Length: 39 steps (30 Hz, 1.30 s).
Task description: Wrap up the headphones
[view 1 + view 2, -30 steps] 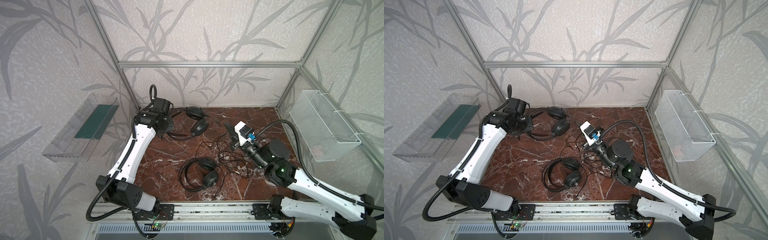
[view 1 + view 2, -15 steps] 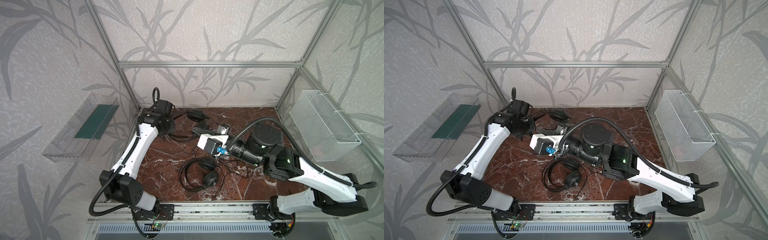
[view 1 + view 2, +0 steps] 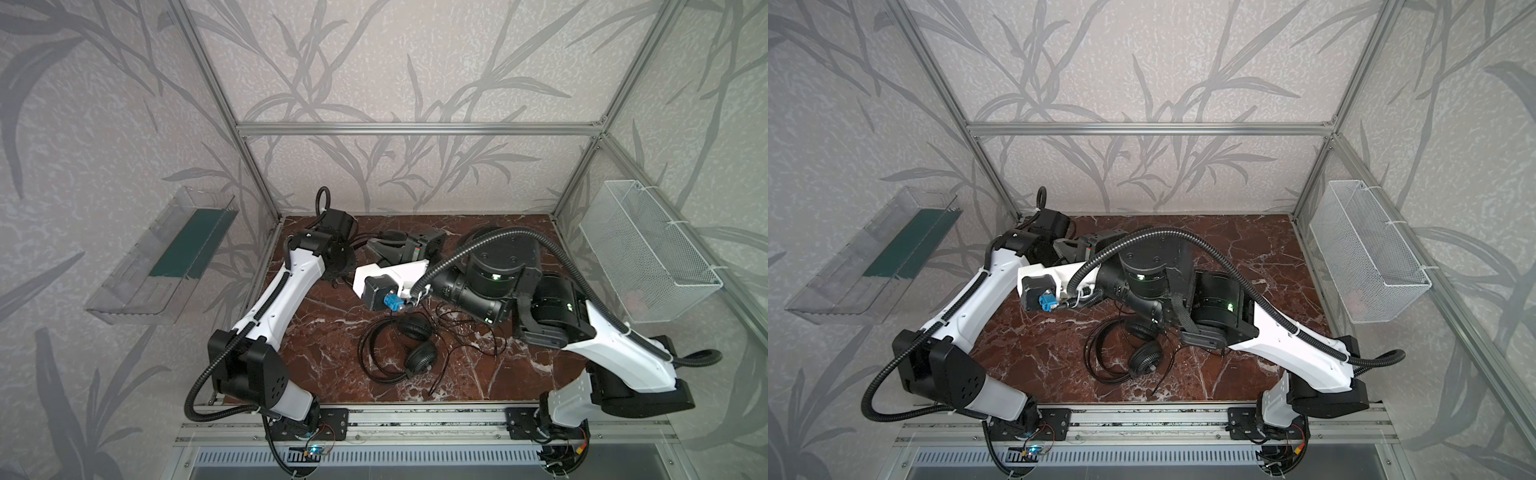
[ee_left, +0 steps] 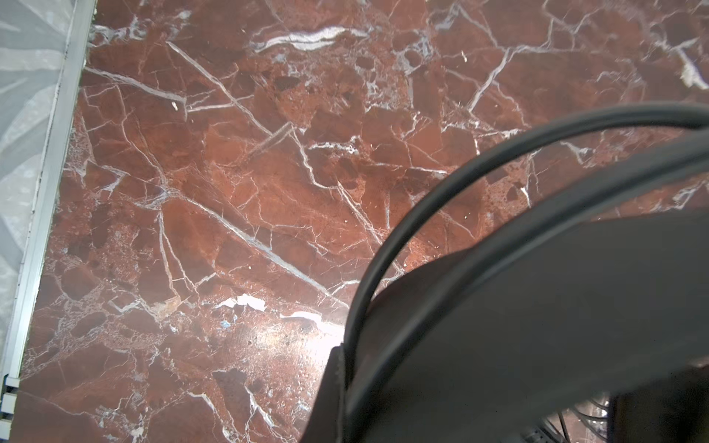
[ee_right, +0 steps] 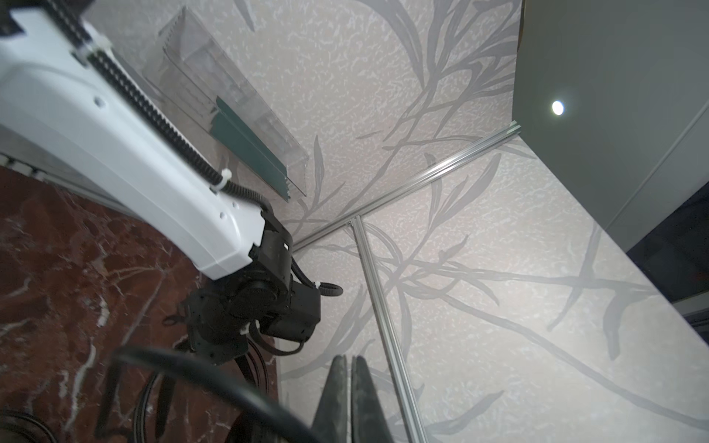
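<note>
One black headset (image 3: 399,349) (image 3: 1136,351) lies flat at the front middle of the marble top, its thin cable (image 3: 465,332) in loose loops to its right. The other headphones sit at the back left, mostly hidden by both arms. Their thin headband wires (image 4: 403,226) (image 5: 251,362) run into my left gripper (image 3: 337,266), which is shut on them just above the table. My right gripper (image 5: 350,358) (image 3: 374,247) reaches across to the back left beside it. Its fingers are shut and I see nothing between the tips. A blurred black cable (image 5: 199,374) crosses close beside it.
A clear plastic bin (image 3: 166,257) hangs on the left wall and a white wire basket (image 3: 648,249) on the right wall. The red marble top (image 3: 324,332) ends at an aluminium rail (image 3: 415,409) in front. The right arm's ribbed hose (image 3: 561,257) arches over the middle.
My right arm has swung from the right middle across the table to the back left, ending next to the left gripper. The left wrist shifted slightly to the front and right. The front headset stayed put.
</note>
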Available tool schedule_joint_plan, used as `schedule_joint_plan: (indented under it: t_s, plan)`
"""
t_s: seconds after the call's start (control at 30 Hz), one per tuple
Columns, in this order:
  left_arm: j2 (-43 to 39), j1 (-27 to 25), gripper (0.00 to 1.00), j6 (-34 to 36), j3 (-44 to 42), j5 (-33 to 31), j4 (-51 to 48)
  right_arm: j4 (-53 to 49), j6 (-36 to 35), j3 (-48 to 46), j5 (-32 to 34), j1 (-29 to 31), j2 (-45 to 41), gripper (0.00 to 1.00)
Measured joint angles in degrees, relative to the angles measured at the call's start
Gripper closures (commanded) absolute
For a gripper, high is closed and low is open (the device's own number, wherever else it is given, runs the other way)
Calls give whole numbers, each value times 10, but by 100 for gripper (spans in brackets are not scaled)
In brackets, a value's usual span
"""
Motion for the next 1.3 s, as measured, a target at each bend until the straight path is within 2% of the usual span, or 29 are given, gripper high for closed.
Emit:
schedule_joint_plan:
  t_s: [0.17, 0.27, 0.4, 0.67, 0.83, 1.0, 1.13, 1.3]
  plan:
    - [-40, -1, 100, 2, -55, -24, 25, 21, -31, -5, 39, 0, 13, 100]
    - [-67, -1, 100, 6, -90, -42, 21, 16, -26, 14, 39, 4, 7, 100]
    - [-79, -8, 100, 13, -95, -47, 23, 9, -27, 44, 31, 12, 0, 100]
    - [-80, -87, 100, 31, -104, -64, 35, -7, -45, 152, 8, -1, 49, 100]
    - [-119, -129, 100, 59, -163, -71, 45, -14, -37, 154, -23, -85, 54, 100]
    - [-223, -160, 100, 86, -219, -90, 49, -19, -3, 154, -60, -182, 56, 100]
    - [-285, -190, 100, 106, -223, -91, 48, -17, 23, 154, -84, -237, 67, 100]
    - [-318, -234, 100, 129, -219, -88, 28, -12, 82, 159, -117, -310, 114, 100]
